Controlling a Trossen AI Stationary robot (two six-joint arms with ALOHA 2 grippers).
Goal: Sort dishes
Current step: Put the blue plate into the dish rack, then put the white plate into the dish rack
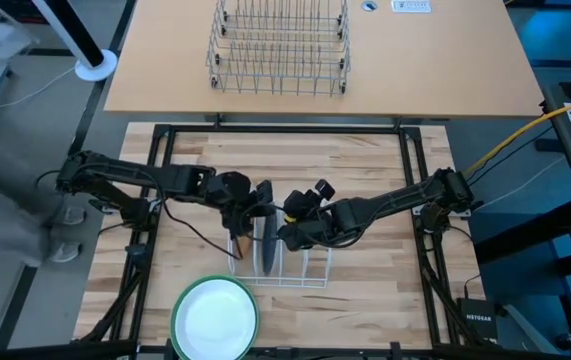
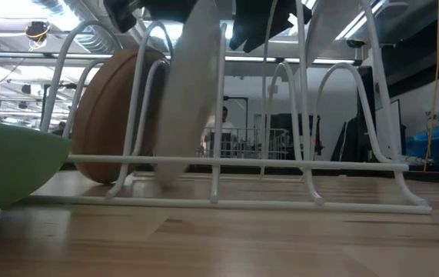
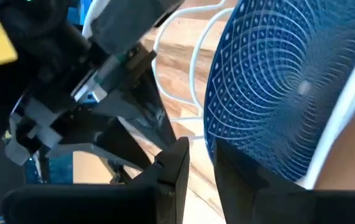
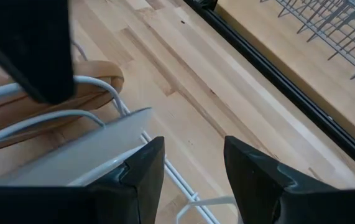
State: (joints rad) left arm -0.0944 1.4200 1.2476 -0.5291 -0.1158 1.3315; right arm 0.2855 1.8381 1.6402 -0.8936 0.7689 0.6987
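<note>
1. "NETGEAR" can be read on a black box [image 1: 480, 318] at the table's near right corner.
2. The green plate [image 1: 215, 316], white inside, lies at the near edge.
3. The left gripper [image 1: 256, 211] is pinched on the dark blue plate [image 3: 270, 87], whose concentric dotted pattern is shown only in the left wrist view.
4. The white wire rack [image 2: 227, 165] at mid-table holds the tan-brown plate [image 2: 100, 115] and the dark blue plate [image 2: 188, 92] upright, as seen in the low view.
5. The right gripper [image 4: 193, 180] is spread beside the dark blue plate's rim.

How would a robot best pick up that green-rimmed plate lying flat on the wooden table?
Probably by its raised rim, coming down from above with one pincer finger inside and one outside. The round green plate with white inside lies flat, face up, clear of the white wire rack, so its near edge is free.
</note>
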